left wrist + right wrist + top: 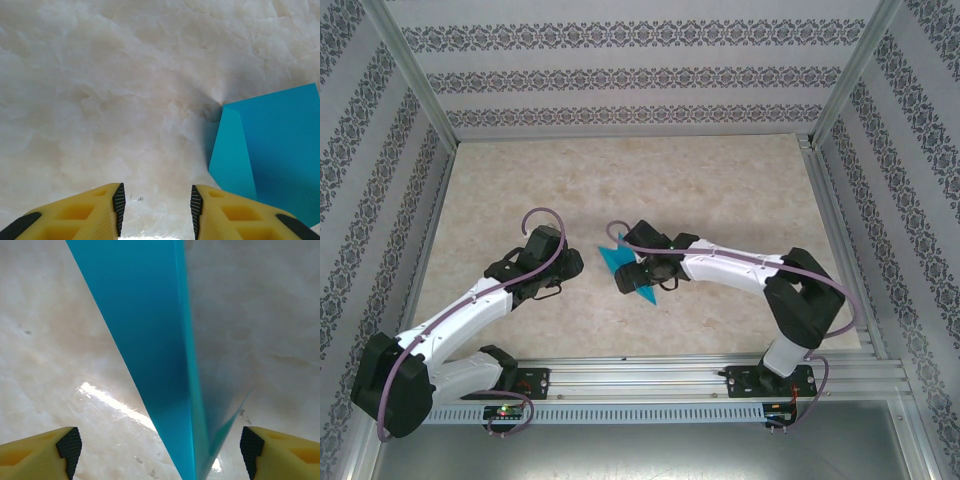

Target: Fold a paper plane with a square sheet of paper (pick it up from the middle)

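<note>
Top view: paper plane [612,258] resting on table [620,180]. Right gripper [628,275] directly above it, left gripper [568,265] just beside its left edge.

Left wrist view: left gripper [156,202] released, nothing between fingers. Paper plane [270,145] ahead and to the right, near flap apparently lifted.

Right wrist view: right gripper [160,445] released, straddling raised crease of paper plane [145,330], not touching it.

Hazards: closing off-centre from the crease, likely skewing or crumpling the fold. Unpinned paper, likely sliding on the smooth surface.
</note>
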{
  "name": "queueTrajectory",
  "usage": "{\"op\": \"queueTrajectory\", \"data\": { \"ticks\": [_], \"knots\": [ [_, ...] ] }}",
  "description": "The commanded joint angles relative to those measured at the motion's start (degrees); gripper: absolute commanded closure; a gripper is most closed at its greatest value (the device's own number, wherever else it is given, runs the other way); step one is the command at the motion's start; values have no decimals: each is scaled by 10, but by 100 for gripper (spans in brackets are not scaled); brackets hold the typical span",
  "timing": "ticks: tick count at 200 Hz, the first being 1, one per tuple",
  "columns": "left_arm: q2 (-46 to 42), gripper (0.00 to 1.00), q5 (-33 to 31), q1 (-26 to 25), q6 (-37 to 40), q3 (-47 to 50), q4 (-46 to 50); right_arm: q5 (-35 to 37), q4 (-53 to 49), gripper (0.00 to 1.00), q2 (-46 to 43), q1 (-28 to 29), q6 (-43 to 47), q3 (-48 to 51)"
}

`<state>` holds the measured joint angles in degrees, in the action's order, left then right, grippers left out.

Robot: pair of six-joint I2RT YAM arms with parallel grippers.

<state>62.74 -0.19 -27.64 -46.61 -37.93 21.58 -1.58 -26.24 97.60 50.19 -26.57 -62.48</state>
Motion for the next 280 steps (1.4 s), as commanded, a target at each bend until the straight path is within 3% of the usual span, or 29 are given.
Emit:
{"op": "queueTrajectory", "data": {
  "ticks": [1,15,47,66,90,128,151,183,219,246,280],
  "knots": [
    [-2,57,-1,7,-3,-7,-9,48,1,18,35,13,9,-19],
    [-4,57,-3,6,-2,-7,-5,63,-6,21,56,18,5,-32],
    [-8,57,-11,6,1,-11,6,108,-18,45,59,31,4,-41],
    [-12,57,-17,7,1,-10,8,151,-39,68,44,32,4,-45],
    [-12,57,-17,6,2,-10,7,217,-83,80,26,32,8,-58],
    [-16,57,-30,6,-1,-8,10,332,-208,82,67,31,-1,-130],
    [-26,57,-50,6,-5,-7,18,363,-283,82,138,34,-38,-199],
    [-51,56,-82,7,-9,-2,33,389,-305,83,194,59,-39,-255],
    [-84,56,-113,9,-19,5,51,359,-291,79,230,85,-24,-275],
    [-111,54,-132,11,-29,16,57,292,-248,71,231,93,5,-260],
    [-128,53,-135,15,-28,19,61,169,-134,41,158,84,9,-185]
  ]
}}
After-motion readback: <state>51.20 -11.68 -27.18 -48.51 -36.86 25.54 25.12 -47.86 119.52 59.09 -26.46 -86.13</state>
